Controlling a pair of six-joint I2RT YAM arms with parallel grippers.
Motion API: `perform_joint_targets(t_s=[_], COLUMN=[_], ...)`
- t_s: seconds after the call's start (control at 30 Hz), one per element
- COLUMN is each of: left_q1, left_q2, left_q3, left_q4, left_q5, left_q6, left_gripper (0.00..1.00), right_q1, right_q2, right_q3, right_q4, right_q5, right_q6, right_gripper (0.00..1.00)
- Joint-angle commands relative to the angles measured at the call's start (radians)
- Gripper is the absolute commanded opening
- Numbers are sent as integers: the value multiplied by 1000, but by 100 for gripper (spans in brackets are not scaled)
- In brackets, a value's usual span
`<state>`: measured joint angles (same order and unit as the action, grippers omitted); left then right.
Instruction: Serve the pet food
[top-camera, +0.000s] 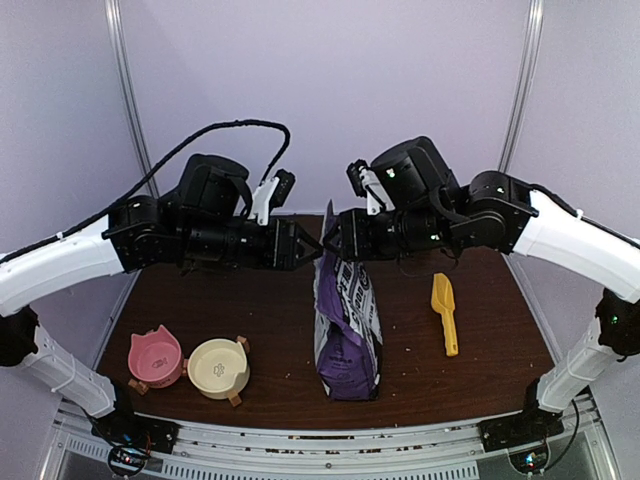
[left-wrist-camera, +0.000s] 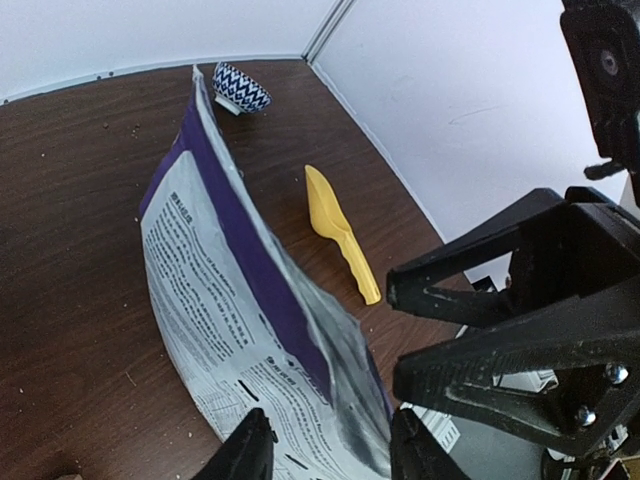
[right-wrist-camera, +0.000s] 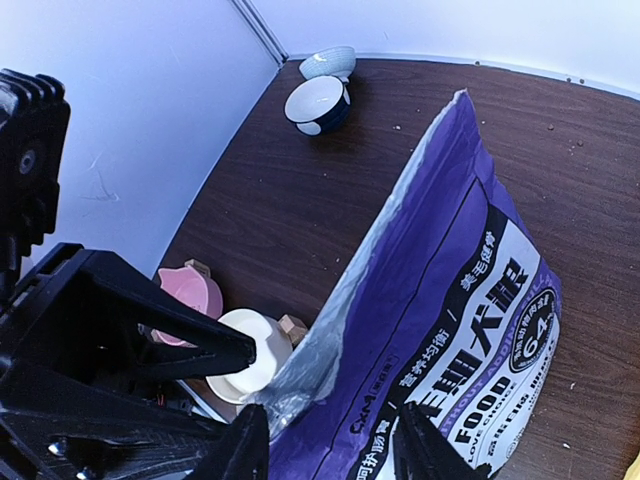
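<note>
Purple-and-white printed bag (top-camera: 348, 320) stands upright; pet food unseen, presumably inside. My left tool (left-wrist-camera: 330, 428) at 9 o'clock and right tool (right-wrist-camera: 330, 432) at 3 straddle its mouth, both spread, positioned to part it.

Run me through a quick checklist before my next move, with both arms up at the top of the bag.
1. The bag stands upright on the table: ok.
2. The left tool at the bag's top edge: its fingers sit either side of the edge, but it is not yet clamped.
3. The right tool at the same edge from the other side: likewise, not yet clamped.
4. The yellow scoop lies free, right of the bag: ok.
5. The pink bowl and cream bowl stand upright at front left, with nothing seen in them: ok.
6. The pet food level in the bag: cannot tell, contents hidden.
</note>
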<state>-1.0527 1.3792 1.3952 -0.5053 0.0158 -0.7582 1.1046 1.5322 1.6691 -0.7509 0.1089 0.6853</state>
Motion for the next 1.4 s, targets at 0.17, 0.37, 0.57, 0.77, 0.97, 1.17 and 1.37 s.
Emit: perform_joint_targets(t_s=[0.17, 0.37, 0.57, 0.77, 0.97, 1.17, 1.37], left_q1=[6, 7, 6, 6, 6, 7, 6], left_q2=[25, 40, 61, 38, 10, 11, 1], left_q3=[8, 2, 7, -36, -66, -64, -71], left_q4=[20, 53, 84, 122, 131, 120, 106], left_q5=[21, 48, 61, 10, -54, -71, -117], left_q6=[-6, -2, 37, 58, 66, 70, 63], left_gripper=[31, 17, 8, 0, 0, 0, 0], right_q1=[5, 5, 5, 5, 14, 26, 33], right_q2=[54, 68, 91, 92, 72, 69, 70], right_q3=[48, 53, 46, 42, 37, 42, 40], right_q4=[-2, -18, -27, -45, -79, -161, -204], right_q5=[23, 23, 8, 12, 58, 166, 236], right_q6=[13, 11, -4, -25, -84, -92, -63], right_gripper=[41, 38, 40, 1, 0, 0, 0])
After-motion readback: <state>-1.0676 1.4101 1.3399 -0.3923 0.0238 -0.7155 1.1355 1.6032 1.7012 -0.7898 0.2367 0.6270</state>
